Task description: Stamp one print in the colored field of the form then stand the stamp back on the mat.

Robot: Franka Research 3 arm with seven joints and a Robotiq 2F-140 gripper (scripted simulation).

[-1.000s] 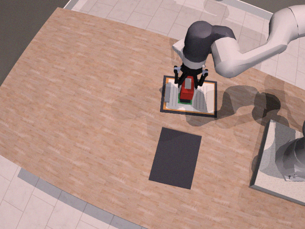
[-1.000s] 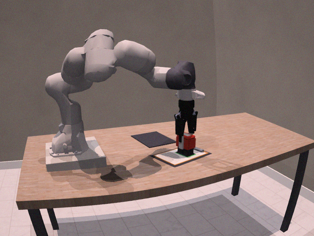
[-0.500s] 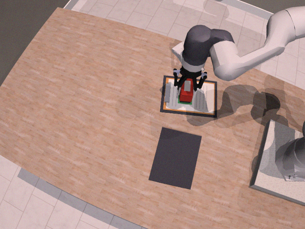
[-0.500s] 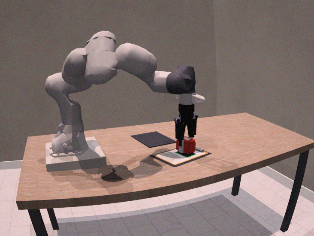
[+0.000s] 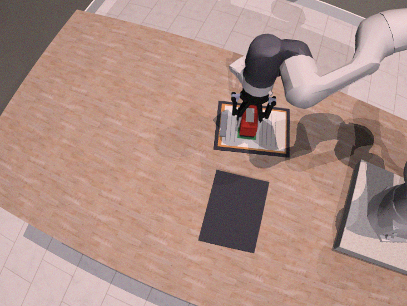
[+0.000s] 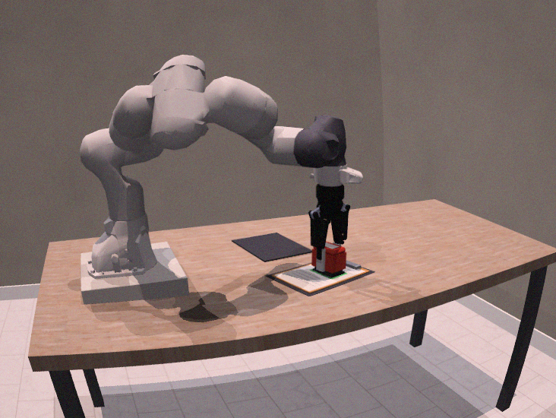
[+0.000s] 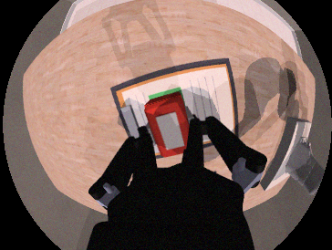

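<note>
Stamp (image 7: 165,126) between clamped fingers

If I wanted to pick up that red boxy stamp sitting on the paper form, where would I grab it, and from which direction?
Grab the red boxy stamp from straight above, fingers on its two long flat sides. It stands upright on the white paper form, so those sides are vertical and parallel, and the grey top stays free. The black two-finger gripper grips it exactly that way now, fingers pointing down along its flanks.

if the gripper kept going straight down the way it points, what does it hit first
The gripper points straight down and is already shut on the red stamp, which stands on the form; pushing on presses the stamp into the form.
</note>
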